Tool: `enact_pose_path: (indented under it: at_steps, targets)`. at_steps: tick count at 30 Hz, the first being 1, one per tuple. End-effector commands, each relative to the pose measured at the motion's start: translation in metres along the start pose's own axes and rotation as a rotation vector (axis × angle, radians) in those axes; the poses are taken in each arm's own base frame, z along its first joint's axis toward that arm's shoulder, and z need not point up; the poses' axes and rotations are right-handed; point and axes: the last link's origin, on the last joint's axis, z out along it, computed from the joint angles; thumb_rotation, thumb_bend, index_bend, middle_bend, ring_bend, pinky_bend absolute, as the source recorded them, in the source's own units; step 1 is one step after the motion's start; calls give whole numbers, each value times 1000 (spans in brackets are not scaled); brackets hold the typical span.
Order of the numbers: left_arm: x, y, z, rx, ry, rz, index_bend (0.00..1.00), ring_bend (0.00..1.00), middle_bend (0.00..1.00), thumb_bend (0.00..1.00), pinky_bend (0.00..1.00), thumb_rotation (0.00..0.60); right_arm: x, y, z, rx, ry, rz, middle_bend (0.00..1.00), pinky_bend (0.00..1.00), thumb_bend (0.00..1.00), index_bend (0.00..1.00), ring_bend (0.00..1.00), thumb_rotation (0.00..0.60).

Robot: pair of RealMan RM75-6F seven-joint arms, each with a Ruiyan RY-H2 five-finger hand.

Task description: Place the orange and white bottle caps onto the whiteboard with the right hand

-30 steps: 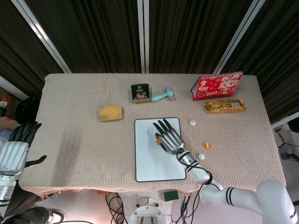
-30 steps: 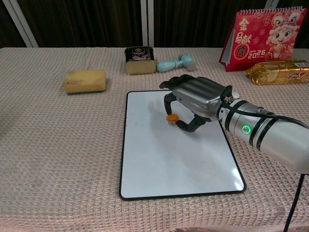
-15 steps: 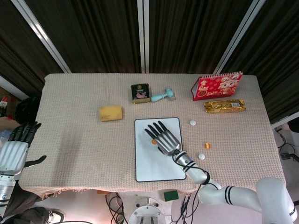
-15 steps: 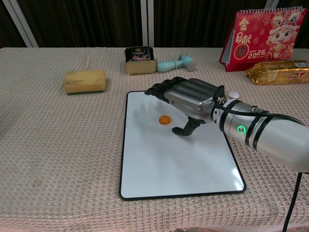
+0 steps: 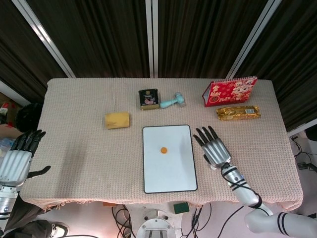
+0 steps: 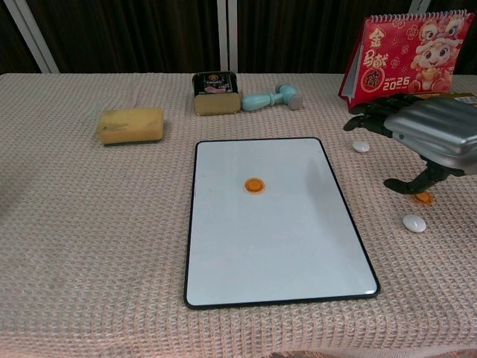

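Right hand point(image 6: 436, 138) has left the whiteboard point(image 6: 276, 261) for the tabletop point(image 6: 89, 224) at its 3 o'clock, fingers spread, holding nothing. One orange cap point(image 6: 255, 184) lies mid-board. Under the hand: white cap point(image 6: 414, 222), second orange cap point(image 6: 424, 198), farther white cap point(image 6: 361, 146). Left hand point(image 5: 17, 158) spread, off the tabletop's 9 o'clock edge.

The red desk calendar with cartoon figures point(image 6: 407, 52) standing at the far right of the table shows "2026" in gold, under four gold Chinese characters (I can't make those out properly). The small dark tin point(image 6: 215, 92) and the gold foil packet point(image 5: 237, 113) carry print too small to read.
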Motion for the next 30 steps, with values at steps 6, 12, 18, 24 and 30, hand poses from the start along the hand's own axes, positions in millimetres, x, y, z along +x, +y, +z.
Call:
enact_pose_path:
  at_steps: [6, 12, 18, 24, 30]
  targets:
    - [-1, 2, 0, -6, -2, 3, 88, 0, 68, 83, 115, 573, -23, 31, -26, -77, -69, 21, 0, 0, 317, 299, 0, 600]
    - [0, 1, -1, 6, -6, 1, 88, 0, 68, 84, 115, 574, -33, 39, -27, -117, -84, -7, 0, 0, 319, 337, 0, 600]
    - [1, 0, -1, 6, -4, -1, 88, 0, 68, 84, 115, 571, -40, 41, -25, -135, -113, -7, 0, 0, 320, 338, 0, 600]
    - [0, 0, -1, 6, -6, 0, 88, 0, 68, 84, 115, 577, -44, 37, -21, -128, -110, 4, 1, 0, 321, 359, 0, 600]
    - [0, 0, -1, 6, -8, 1, 88, 0, 68, 84, 115, 575, -46, 34, -19, -127, -105, 12, 7, 0, 327, 411, 0, 600]
